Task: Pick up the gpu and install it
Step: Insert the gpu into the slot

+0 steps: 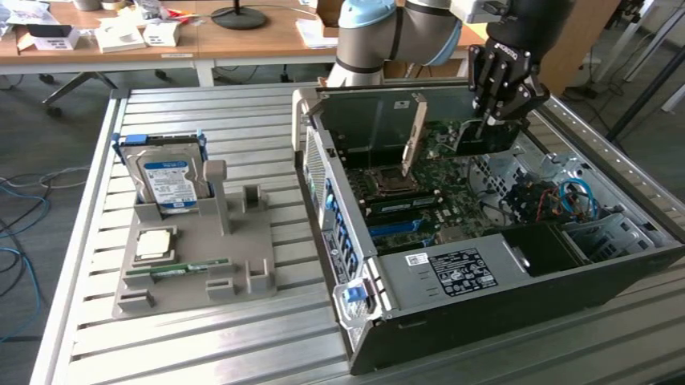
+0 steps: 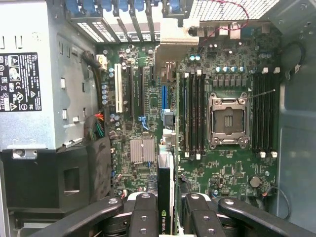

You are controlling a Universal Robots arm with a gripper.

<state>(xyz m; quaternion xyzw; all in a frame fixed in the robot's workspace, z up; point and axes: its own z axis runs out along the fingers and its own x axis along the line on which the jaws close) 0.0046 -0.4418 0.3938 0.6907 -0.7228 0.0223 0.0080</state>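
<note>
- The pincer (image 2: 165,217), nearest the wrist camera, grips the gpu (image 2: 166,173) by its upper edge. Its jaws are partly closed, with a finger on either face of the thin card. A green logo shows on the edge between them.
- The gpu hangs edge-down inside the open case (image 1: 514,321). It is over the motherboard (image 2: 143,98), in line with a blue slot (image 2: 164,98) and just beside the socket (image 2: 228,120).
- In the exterior view the card is a dark plate under the black pincer, toward the far end of the case. It seems to sit above the board rather than pressed into it. Whether its lower edge touches a slot cannot be told.
- On the counter (image 1: 214,345), at the exterior view's left, a grey holder (image 1: 252,241) carries a hard drive (image 1: 172,180) and a memory stick (image 1: 176,269). Both are well apart from the arm.
- Progress, as judged from this moment: the pick-up looks done, with the card lifted and carried into the case. The install itself appears unfinished, since the card is in the pincer's hold and does not look seated in the board.
</note>
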